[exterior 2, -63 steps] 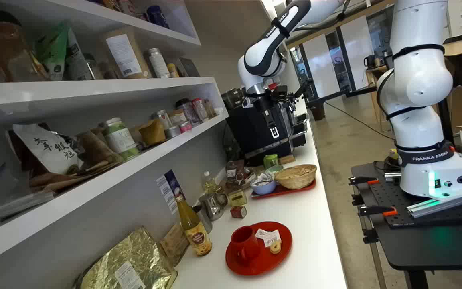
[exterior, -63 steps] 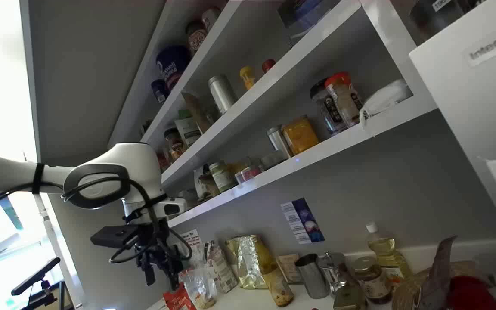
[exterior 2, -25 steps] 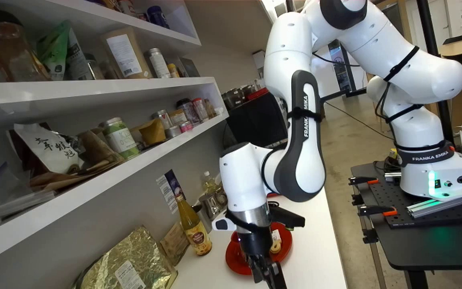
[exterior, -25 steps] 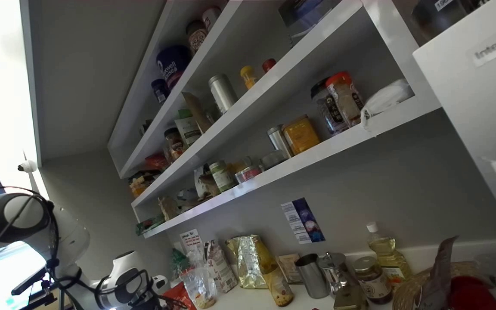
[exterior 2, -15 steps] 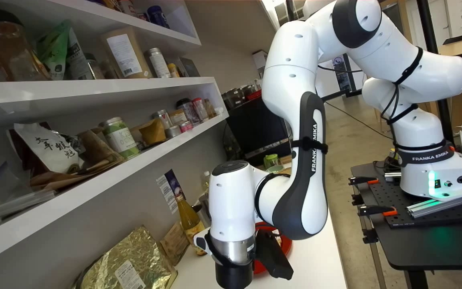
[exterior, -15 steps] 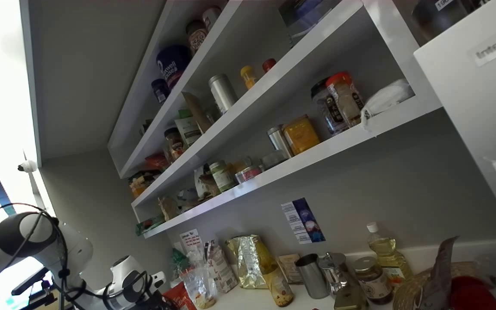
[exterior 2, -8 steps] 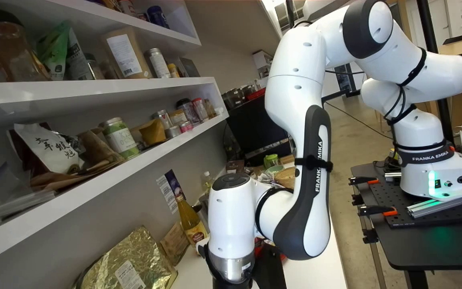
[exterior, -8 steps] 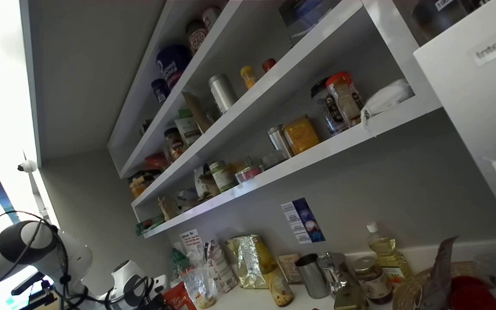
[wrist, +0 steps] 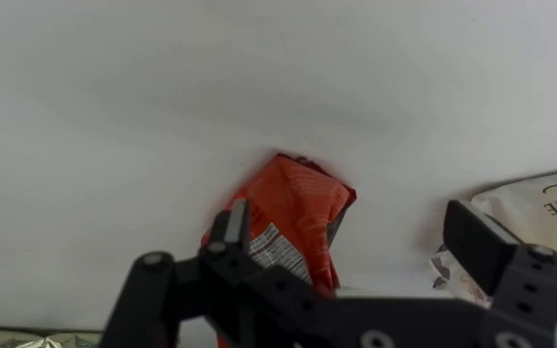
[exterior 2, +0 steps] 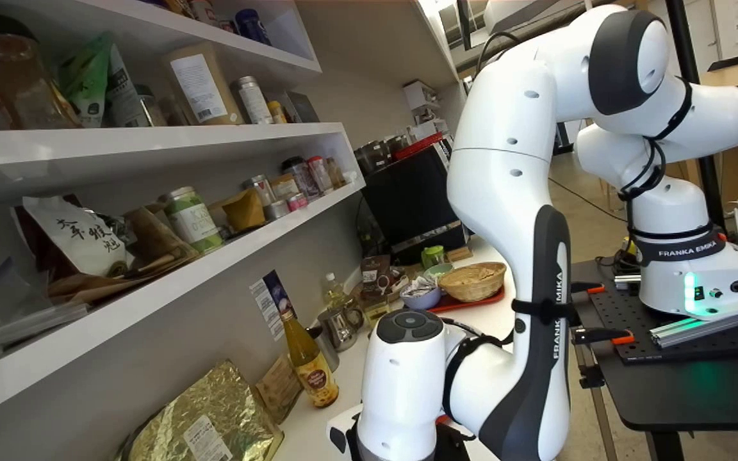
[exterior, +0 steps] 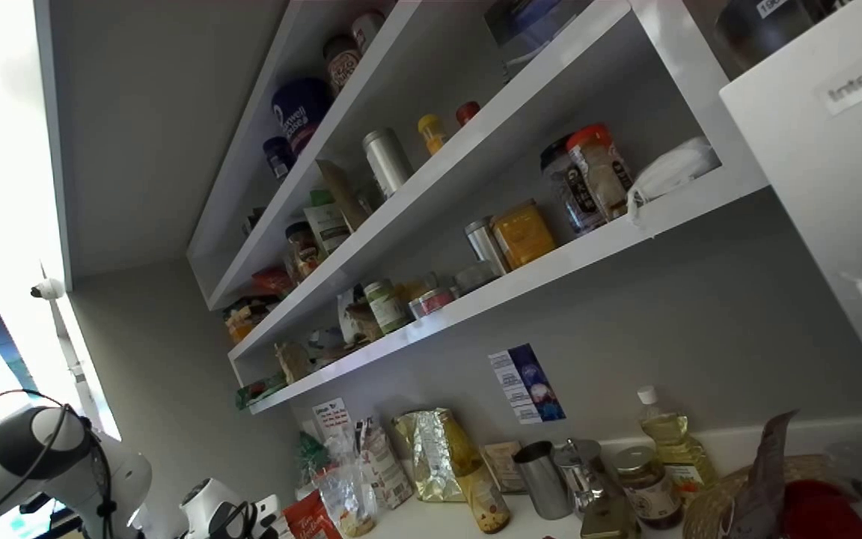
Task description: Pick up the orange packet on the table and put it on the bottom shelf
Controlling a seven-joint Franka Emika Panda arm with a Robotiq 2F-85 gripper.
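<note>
Showing in the wrist view only: my gripper (wrist: 351, 217), its two fingers (wrist: 476, 246) spread well apart. Orange packet (wrist: 290, 203), one, on the pale table (wrist: 114, 193): partly hidden behind one finger, the rest showing mostly within the span of the two; whether they touch, I cannot tell. Its white printed label (wrist: 278, 251) shows there only. Same packet, in an exterior view: pale script on the front, just beside a clear plastic bag (exterior: 352, 501). Bottom shelf (exterior: 551, 271), white, in both exterior views: above the table, bearing a green jar (exterior: 386, 307) among other goods. In an exterior view alone: my arm's base (exterior 2: 667, 285) with its lit green strip, and a blue bowl (exterior 2: 425, 301).
</note>
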